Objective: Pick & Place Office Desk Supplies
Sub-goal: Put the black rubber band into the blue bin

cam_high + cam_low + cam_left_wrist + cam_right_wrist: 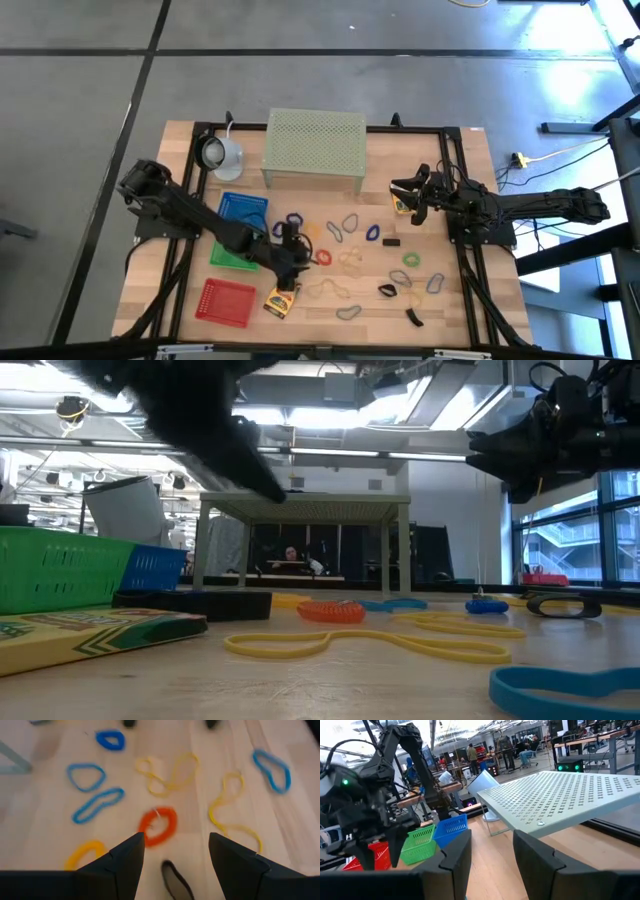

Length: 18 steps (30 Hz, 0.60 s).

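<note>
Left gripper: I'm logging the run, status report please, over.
Left gripper open, over the red loop. Right gripper empty, parked near the mesh stand. Loops still scattered on the table. Nothing in the way.

orange loop [158, 826], blue loop [110, 740], green basket [420, 842]

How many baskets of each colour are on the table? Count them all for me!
Blue basket: 1
Green basket: 1
Red basket: 1
Total: 3 baskets
</note>
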Each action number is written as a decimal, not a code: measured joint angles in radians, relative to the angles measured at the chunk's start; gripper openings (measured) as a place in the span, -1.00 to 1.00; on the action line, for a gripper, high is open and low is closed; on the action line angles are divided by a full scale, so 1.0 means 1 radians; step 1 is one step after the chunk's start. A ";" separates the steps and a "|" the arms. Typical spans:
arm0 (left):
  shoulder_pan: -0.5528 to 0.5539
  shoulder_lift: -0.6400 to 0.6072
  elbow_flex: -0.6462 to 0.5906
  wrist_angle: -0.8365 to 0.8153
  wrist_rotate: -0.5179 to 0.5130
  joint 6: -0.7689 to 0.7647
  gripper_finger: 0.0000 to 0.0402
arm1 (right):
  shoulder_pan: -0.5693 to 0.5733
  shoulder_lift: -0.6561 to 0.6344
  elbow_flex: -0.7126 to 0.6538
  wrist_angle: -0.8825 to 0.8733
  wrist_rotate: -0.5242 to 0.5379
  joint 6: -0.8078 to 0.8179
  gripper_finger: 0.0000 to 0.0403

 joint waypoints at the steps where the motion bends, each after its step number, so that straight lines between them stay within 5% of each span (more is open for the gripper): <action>1: -0.005 0.018 0.000 0.005 0.003 -0.002 0.08 | 0.000 0.001 0.000 -0.004 0.000 0.004 -0.27; 18: -0.019 0.150 -0.001 -0.048 0.000 -0.009 0.08 | 0.000 0.006 0.000 -0.110 0.000 0.112 -0.27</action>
